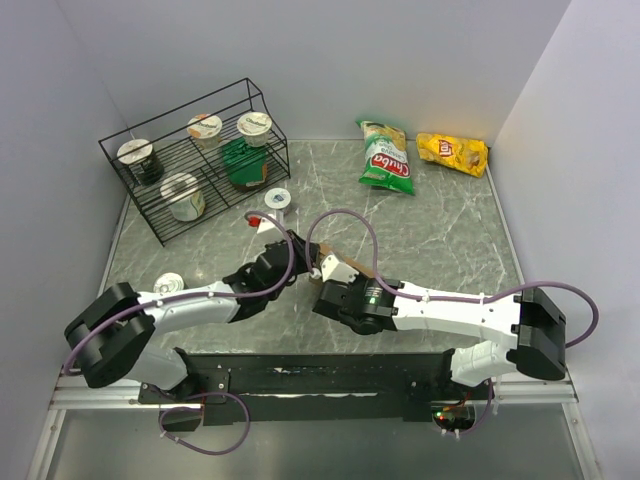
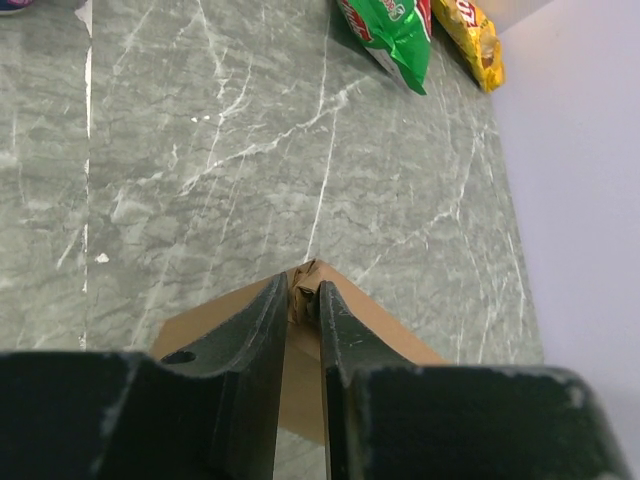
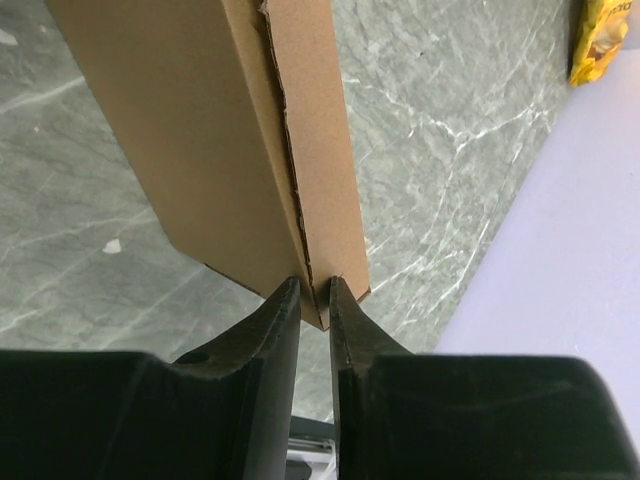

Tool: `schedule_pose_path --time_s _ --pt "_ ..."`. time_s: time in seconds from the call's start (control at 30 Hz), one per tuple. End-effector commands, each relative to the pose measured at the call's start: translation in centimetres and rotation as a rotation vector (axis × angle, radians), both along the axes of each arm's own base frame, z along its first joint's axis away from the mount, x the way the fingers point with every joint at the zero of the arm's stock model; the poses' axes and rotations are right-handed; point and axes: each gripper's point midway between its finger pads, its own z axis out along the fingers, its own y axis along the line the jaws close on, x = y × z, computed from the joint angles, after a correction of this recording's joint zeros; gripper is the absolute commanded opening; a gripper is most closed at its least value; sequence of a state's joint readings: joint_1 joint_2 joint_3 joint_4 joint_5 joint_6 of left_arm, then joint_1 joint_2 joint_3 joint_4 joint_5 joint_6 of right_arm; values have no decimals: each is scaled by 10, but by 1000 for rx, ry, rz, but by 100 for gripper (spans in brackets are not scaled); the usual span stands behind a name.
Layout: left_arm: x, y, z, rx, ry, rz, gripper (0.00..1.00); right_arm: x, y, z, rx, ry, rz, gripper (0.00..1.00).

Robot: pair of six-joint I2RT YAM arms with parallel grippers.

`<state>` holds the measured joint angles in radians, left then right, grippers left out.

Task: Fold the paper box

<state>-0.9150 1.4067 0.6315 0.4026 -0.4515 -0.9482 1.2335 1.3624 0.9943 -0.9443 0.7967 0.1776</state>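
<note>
Evidently, the plain brown corrugated cardboard box [image 3: 220, 150] stood near the front of the grey marbled worktop [image 1: 440, 240], the left end effector [image 2: 305, 295] and the right end effector [image 3: 315, 295] each pinching one edge. Judged light, stiff, crease-prone; best gripped along flap edges.

Even bright overhead light, soft shadows; wrist views sharp.

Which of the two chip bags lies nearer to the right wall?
The yellow chip bag, almost in the far right corner; the green chip bag lies to its left.
</note>
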Motion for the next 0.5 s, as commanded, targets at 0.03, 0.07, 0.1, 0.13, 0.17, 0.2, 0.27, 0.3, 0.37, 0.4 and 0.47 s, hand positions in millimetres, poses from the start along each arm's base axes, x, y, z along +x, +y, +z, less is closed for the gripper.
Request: schedule_pose_path --time_s 0.03,0.07,0.1,0.13,0.17,0.2,0.27,0.3,0.37,0.4,0.47 --pt "-132 94 -184 697 546 -182 17 -14 24 -17 158 101 -12 18" --pt "-134 95 -188 714 553 -178 17 -14 23 -17 156 103 -14 18" --pt "-136 91 -187 722 546 -189 17 -14 23 -17 159 102 -12 18" --pt "-137 91 -188 735 541 -189 17 -14 24 -16 161 102 -12 18" --pt "-139 91 -189 737 544 -186 17 -14 24 -16 166 101 -14 18" --pt "-142 89 -190 739 541 -193 16 -14 23 -15 164 94 -18 18" --pt "-143 87 -190 713 535 -186 16 -14 23 -12 168 90 -23 18" --pt "-146 89 -192 713 536 -185 16 -13 23 -11 171 87 -27 18" --pt "-147 90 -193 705 533 -178 15 -13 22 -11 172 82 -34 18" --pt "-149 91 -195 714 532 -183 15 -13 23 -11 176 83 -33 18" --pt "-149 93 -196 733 526 -174 15 -14 23 -11 186 85 -41 19"
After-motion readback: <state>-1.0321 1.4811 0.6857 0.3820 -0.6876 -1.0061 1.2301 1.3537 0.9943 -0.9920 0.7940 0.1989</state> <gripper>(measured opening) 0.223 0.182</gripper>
